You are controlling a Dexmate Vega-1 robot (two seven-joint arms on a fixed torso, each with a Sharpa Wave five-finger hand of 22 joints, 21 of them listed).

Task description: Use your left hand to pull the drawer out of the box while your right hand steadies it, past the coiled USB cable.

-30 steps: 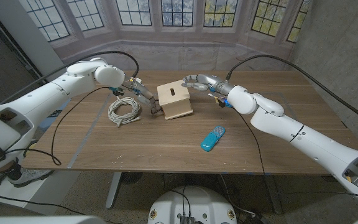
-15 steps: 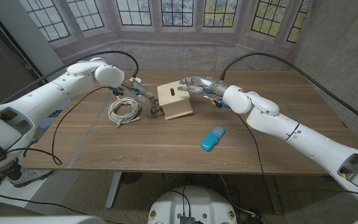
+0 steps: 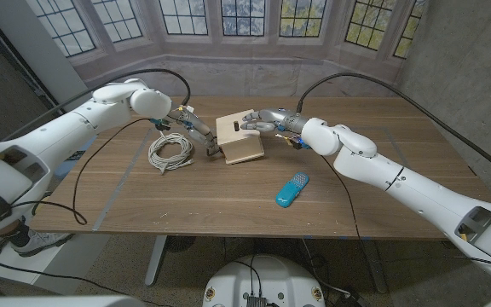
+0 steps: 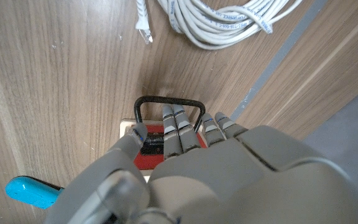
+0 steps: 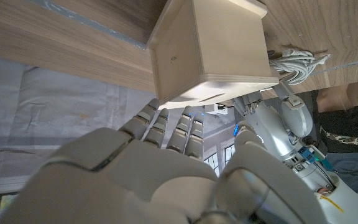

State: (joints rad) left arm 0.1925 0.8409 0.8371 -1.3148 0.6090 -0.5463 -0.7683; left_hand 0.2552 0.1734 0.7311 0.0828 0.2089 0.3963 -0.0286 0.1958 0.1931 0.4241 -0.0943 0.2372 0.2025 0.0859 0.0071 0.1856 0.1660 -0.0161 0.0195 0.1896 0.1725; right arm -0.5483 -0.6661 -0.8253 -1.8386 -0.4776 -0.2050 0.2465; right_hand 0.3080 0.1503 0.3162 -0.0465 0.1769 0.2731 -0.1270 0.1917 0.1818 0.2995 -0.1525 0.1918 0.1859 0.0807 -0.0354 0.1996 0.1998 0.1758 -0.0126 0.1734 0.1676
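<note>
Hooking my left hand (image 4: 185, 168) on the drawer, I see its fingers (image 4: 178, 127) pressed together through the black wire pull handle (image 4: 168, 102) of the pale wooden box (image 3: 239, 138). My right hand (image 3: 260, 120) moves close to the box top, fingers (image 5: 166, 127) slightly spread. Just beyond my left fingertips lies the coiled white USB cable (image 3: 170, 151).

A pale wooden box (image 3: 239, 137) (slot in its top) sits mid-table, just beside a coiled white USB cable (image 3: 170, 151).
</note>
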